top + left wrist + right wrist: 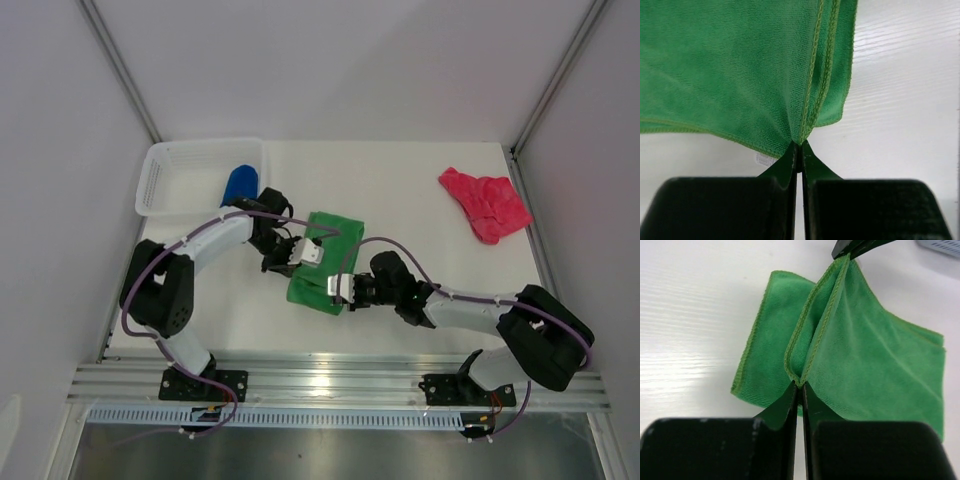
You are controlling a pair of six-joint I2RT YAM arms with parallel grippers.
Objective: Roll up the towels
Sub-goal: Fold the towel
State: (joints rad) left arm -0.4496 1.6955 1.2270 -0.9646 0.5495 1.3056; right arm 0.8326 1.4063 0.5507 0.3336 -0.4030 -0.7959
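Currently clenched tight on the green towel (740, 65), both of them: left tool (799, 146) pinching a doubled hem at one corner, right tool (800, 386) pinching the stitched edge at another. Holds only a thin bite of cloth at each tip, so could slip free under any pull apart. Risks dragging the lower layers along too, with folded layers stacked loose beneath the lifted edge; would likely give a crooked, slack roll. Could also bunch the cloth between the two tools if brought together unevenly.

Looks soft and plush, bright green, folded into several layers, hems running up to each pinch, tented slightly off the tabletop (420, 270) there and flat elsewhere. Lies near the middle of the tabletop.

Farther out: blue towel (240, 185), apparently rolled, sitting in the white mesh basket (165, 160) at the far left; pink-red towel (487, 203) crumpled and unrolled at the far right, well apart.
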